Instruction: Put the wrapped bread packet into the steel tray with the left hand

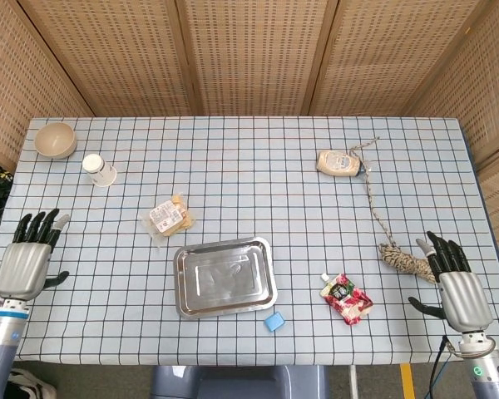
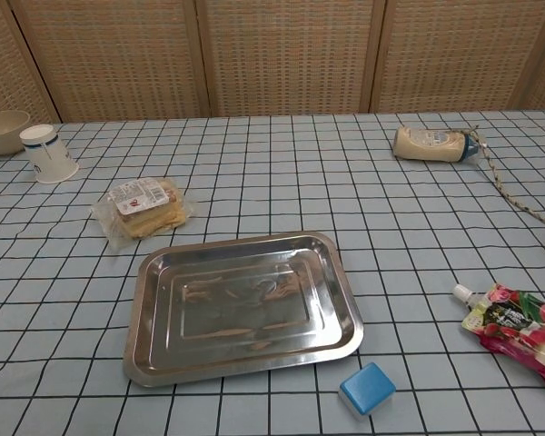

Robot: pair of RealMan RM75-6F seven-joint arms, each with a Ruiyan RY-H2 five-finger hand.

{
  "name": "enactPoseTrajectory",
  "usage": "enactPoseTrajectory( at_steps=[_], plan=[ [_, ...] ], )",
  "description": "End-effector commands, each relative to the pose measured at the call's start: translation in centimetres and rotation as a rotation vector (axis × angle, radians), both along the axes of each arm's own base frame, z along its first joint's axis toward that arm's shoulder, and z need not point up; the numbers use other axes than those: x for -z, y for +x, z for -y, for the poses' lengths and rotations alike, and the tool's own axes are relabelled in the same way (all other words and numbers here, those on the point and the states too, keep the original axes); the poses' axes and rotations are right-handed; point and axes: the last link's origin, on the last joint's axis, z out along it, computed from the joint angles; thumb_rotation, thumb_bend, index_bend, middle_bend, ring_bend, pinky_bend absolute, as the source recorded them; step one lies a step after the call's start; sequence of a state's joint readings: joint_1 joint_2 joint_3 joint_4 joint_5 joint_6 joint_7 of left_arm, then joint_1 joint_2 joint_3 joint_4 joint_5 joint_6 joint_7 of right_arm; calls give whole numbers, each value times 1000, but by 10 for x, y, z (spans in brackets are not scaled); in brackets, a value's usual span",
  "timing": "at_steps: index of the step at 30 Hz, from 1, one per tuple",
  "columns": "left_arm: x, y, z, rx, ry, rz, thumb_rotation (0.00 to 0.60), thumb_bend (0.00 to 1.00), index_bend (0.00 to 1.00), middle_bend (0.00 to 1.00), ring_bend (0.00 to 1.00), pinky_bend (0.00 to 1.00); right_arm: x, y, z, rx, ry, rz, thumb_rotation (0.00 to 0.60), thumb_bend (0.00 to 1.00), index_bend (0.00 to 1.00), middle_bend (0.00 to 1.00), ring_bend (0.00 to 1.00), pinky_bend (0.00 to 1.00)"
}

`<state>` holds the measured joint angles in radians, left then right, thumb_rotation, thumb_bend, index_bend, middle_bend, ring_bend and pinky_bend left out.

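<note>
The wrapped bread packet [image 1: 168, 218] [image 2: 143, 207] lies flat on the checked cloth, just beyond the steel tray's far left corner. The steel tray [image 1: 224, 277] [image 2: 241, 305] sits empty near the table's front middle. My left hand [image 1: 29, 256] hovers open over the table's left edge, fingers spread, well left of the packet and holding nothing. My right hand [image 1: 457, 283] is open at the front right edge, beside the rope bundle. Neither hand shows in the chest view.
A bowl [image 1: 54, 140] and a paper cup [image 1: 99, 169] stand at the far left. A sauce bottle [image 1: 339, 163] with a rope [image 1: 374, 208] lies at the back right. A red pouch [image 1: 346, 298] and a small blue block [image 1: 274, 321] lie in front, right of the tray.
</note>
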<state>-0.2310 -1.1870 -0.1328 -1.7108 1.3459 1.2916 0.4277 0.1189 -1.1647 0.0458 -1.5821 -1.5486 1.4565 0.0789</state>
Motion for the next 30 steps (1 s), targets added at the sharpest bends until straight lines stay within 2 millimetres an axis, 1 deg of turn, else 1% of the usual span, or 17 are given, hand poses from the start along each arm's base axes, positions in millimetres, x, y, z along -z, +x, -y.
enactPoseTrajectory(
  at_steps=[1, 2, 3, 4, 6, 11, 19, 23, 26, 30],
  plan=[
    [12, 20, -32, 23, -52, -29, 600, 0, 0, 0, 0, 0, -1, -2, 1, 9, 0, 6, 600, 0, 100, 0, 0, 0],
    [17, 25, -40, 25, -69, -34, 600, 0, 0, 0, 0, 0, -2, -2, 2, 13, 1, 9, 600, 0, 100, 0, 0, 0],
    [27, 35, -55, 41, -115, -40, 600, 0, 0, 0, 0, 0, -2, -4, 3, 23, 0, 14, 600, 0, 100, 0, 0, 0],
    [34, 41, -66, 41, -145, -47, 600, 0, 0, 0, 0, 0, -2, -6, 4, 28, 1, 18, 600, 0, 100, 0, 0, 0],
    [44, 52, -82, 41, -196, -54, 600, 0, 0, 0, 0, 0, -3, -8, 6, 36, 1, 24, 600, 0, 100, 0, 0, 0],
    [65, 70, -105, 70, -279, -112, 600, 0, 0, 0, 0, 0, -5, -13, 10, 58, -3, 37, 600, 0, 100, 0, 0, 0],
    [92, 88, -129, 93, -355, -172, 600, 0, 0, 0, 0, 0, -8, -20, 14, 87, -8, 49, 600, 0, 100, 0, 0, 0],
    [103, 93, -137, 108, -389, -221, 600, 0, 0, 0, 0, 0, -10, -23, 16, 100, -12, 54, 600, 0, 100, 0, 0, 0],
    [117, 99, -146, 112, -422, -251, 600, 0, 0, 0, 0, 0, -14, -29, 17, 120, -24, 55, 600, 0, 100, 0, 0, 0],
    [125, 103, -155, 109, -429, -277, 600, 0, 0, 0, 0, 0, -17, -33, 18, 135, -36, 61, 600, 0, 101, 0, 0, 0]
  ],
)
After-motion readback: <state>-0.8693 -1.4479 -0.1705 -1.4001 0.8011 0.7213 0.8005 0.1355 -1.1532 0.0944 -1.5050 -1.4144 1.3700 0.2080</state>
